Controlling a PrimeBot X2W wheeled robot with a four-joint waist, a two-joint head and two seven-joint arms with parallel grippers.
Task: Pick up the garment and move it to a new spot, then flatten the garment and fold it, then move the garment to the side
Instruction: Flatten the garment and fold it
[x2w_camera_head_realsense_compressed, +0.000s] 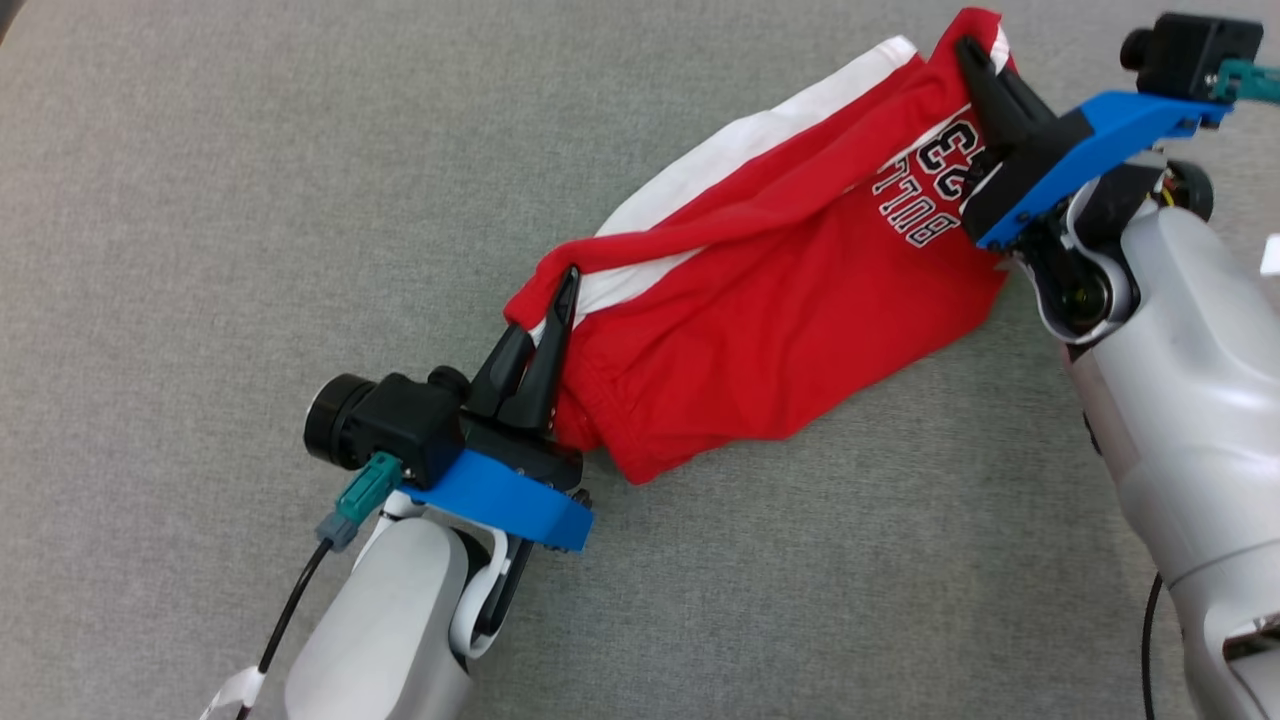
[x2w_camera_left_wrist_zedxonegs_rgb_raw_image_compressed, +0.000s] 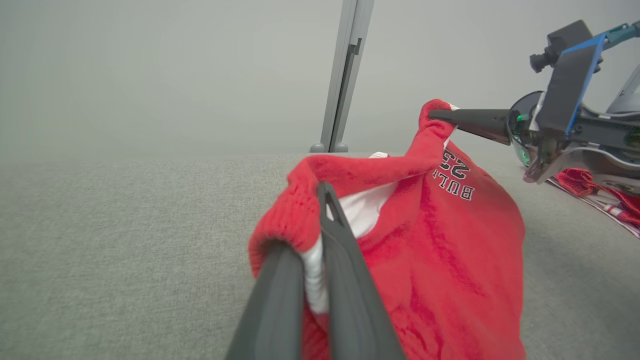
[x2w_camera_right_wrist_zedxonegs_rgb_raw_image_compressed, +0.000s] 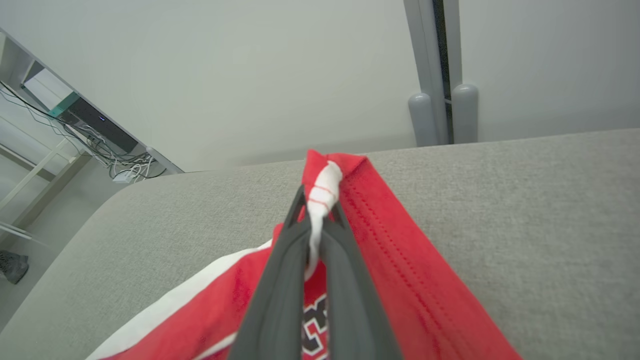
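Left gripper (x2w_camera_head_realsense_compressed: 560, 300) and right gripper (x2w_camera_head_realsense_compressed: 975, 60) each clamp a corner of the red shorts (x2w_camera_head_realsense_compressed: 760, 300), holding them with the middle sagging, likely to flatten.

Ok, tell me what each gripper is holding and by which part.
Both hold the red garment: the left gripper pinches its bunched red-and-white edge at one end, and the right gripper pinches a corner at the opposite end.

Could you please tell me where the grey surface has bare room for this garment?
Bare: the grey surface left of the garment and on its near side. Crowded: beyond the right gripper, where more red cloth lies.
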